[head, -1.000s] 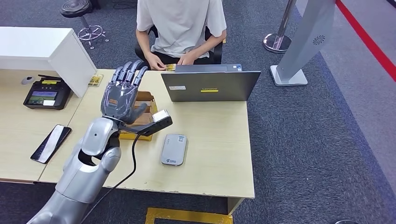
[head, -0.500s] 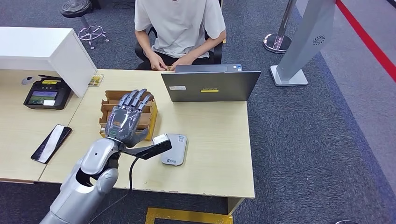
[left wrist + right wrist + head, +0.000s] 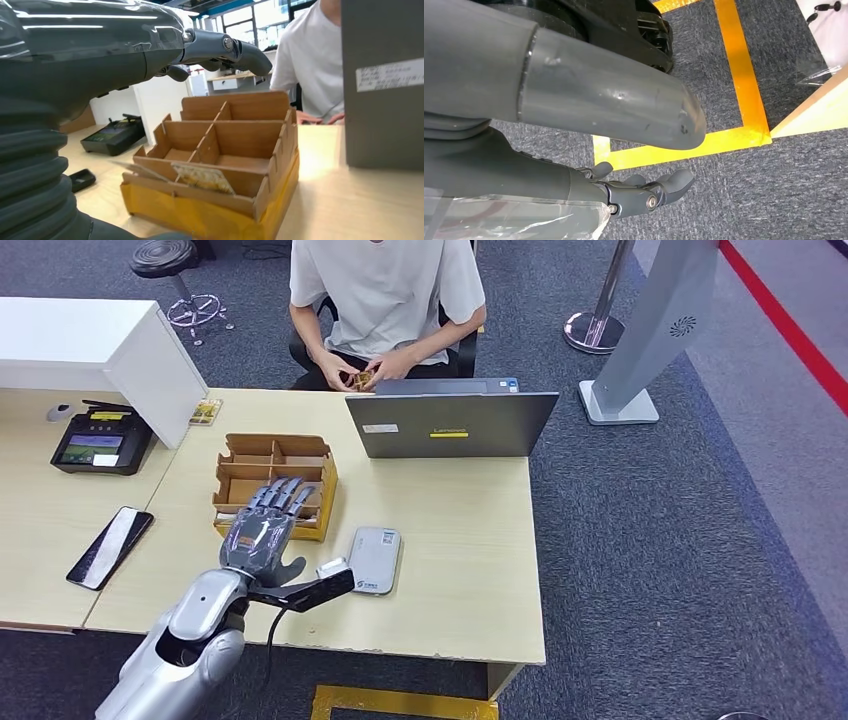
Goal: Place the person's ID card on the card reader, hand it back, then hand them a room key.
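Note:
My left hand [image 3: 265, 535] hovers with fingers spread and nothing in it, over the near edge of the cardboard divider box [image 3: 272, 480]. In the left wrist view its fingers [image 3: 225, 49] reach out above the box [image 3: 220, 150], and a patterned card [image 3: 202, 176] leans in the front compartment. The grey card reader [image 3: 375, 560] lies bare on the table just right of my hand. The seated person [image 3: 385, 290] holds a small card [image 3: 362, 378] in both hands behind the laptop. My right hand [image 3: 644, 192] hangs beside the floor, fingers loosely apart, holding nothing.
A grey laptop [image 3: 450, 423] stands open at the table's far edge, its back toward me. A black payment terminal [image 3: 100, 440], a phone [image 3: 110, 545] and a white cabinet [image 3: 90, 350] sit to the left. Bare tabletop [image 3: 460, 540] lies right of the reader.
My left hand has drawn back from its raised reach toward the person and dropped low over the box's near edge. The person has lifted the card in both hands.

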Available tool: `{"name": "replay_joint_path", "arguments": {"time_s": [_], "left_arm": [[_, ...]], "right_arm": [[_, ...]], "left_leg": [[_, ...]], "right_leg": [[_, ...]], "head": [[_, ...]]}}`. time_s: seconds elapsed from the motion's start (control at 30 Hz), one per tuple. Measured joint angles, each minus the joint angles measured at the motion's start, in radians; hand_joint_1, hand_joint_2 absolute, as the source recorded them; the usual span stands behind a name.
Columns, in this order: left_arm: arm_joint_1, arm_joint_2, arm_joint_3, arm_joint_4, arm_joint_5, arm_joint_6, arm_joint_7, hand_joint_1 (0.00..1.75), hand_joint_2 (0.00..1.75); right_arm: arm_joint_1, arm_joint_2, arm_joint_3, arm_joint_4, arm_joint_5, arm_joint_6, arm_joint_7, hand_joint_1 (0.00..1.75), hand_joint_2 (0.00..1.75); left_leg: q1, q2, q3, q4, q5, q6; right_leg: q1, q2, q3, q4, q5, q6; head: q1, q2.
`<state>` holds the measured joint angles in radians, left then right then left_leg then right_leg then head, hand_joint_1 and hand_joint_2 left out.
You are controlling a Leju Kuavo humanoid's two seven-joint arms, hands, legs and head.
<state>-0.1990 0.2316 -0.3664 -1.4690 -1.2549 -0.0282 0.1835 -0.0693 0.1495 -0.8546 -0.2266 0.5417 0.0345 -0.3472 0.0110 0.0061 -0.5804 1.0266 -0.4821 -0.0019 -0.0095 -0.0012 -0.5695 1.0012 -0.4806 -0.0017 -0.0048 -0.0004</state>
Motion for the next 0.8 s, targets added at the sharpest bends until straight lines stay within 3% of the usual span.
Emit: {"name": "replay_joint_path", "arguments": {"time_s": [0.8], "left_arm": [[-0.036, -0.037, 0.063, 0.096, -0.106, 0.089, 0.026, 0.00, 1.75]], "right_arm": [[-0.008, 0.000, -0.004, 0.000, 0.054, 0.005, 0.011, 0.00, 0.00]], "left_leg": [[0.000, 0.000, 0.000, 0.000, 0.000, 0.000]], "right_leg": [[0.000, 0.000, 0.000, 0.000, 0.000, 0.000]], "head": [[0.000, 0.000]]}}
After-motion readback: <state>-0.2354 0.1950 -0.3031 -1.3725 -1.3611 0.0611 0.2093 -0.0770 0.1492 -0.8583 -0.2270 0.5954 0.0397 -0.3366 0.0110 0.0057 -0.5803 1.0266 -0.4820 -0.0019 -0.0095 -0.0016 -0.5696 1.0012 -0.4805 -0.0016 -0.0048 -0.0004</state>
